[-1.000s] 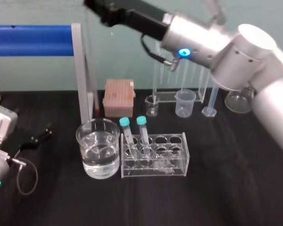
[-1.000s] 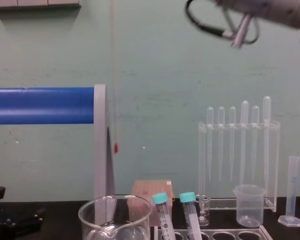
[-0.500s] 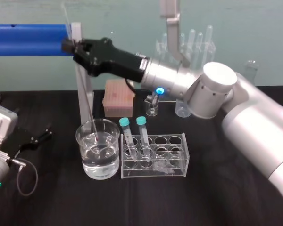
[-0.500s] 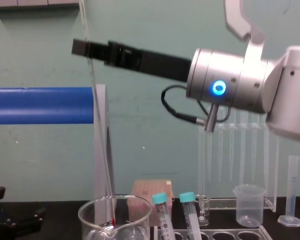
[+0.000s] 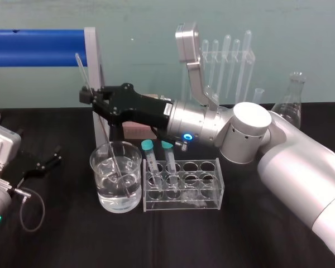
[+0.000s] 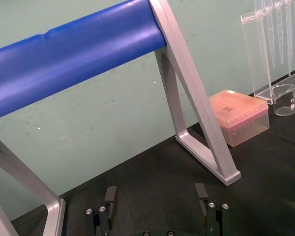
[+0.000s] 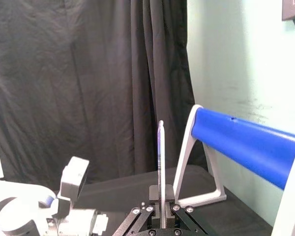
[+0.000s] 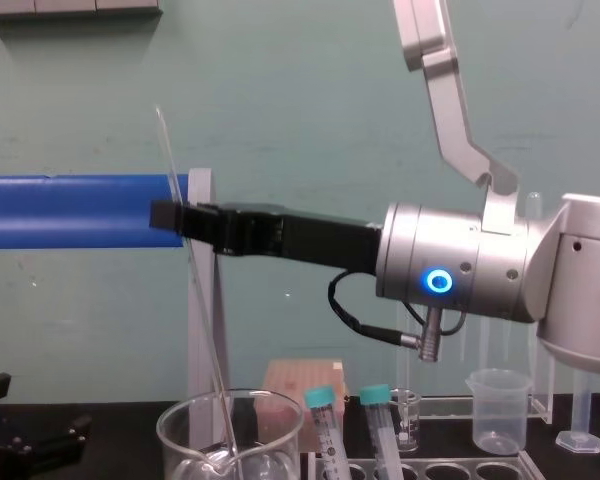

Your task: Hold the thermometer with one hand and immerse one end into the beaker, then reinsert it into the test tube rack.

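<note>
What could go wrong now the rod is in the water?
The long thin clear glass thermometer leans with its tip deep in the large water-filled glass beaker; further descent could snap it on the bottom.
The black right pincer grips it high up, so sideways motion could lever it against the rim.
Teal-capped tubes in the clear test tube rack stand beside the beaker; the return could clip them.
Left pincer rests open at table left.

Table (image 5: 240, 234): black top, everything's parked on it.
Beaker (image 5: 96, 163): up front, water inside.
Test tube rack (image 5: 213, 196): just beside the beaker, right side.
Pink box (image 6: 238, 115): behind the beaker.
Pipette stand (image 5: 226, 61): farther back, right of the beaker.
Flask (image 5: 287, 106): well right of the beaker.
</note>
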Robot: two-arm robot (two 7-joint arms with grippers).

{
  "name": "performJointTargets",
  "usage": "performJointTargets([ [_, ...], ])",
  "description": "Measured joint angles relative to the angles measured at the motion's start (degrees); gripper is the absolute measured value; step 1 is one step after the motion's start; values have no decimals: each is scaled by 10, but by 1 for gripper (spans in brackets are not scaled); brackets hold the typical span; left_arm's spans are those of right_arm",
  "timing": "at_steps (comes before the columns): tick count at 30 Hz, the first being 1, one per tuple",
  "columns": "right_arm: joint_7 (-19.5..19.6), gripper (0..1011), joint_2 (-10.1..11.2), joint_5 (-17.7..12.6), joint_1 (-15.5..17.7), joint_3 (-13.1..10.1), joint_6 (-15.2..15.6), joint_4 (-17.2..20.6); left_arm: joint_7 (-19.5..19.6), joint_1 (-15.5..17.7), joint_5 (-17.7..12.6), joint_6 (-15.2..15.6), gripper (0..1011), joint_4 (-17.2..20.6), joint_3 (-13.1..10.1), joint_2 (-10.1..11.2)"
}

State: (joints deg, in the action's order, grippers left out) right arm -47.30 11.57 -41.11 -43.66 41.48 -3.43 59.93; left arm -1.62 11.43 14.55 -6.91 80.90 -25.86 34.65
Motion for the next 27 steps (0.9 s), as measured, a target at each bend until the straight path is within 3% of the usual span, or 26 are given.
performJointTargets([
  [27, -1, 60, -3, 20, 16, -23, 14, 11, 0, 0, 0, 0, 1008, 0, 0, 0],
])
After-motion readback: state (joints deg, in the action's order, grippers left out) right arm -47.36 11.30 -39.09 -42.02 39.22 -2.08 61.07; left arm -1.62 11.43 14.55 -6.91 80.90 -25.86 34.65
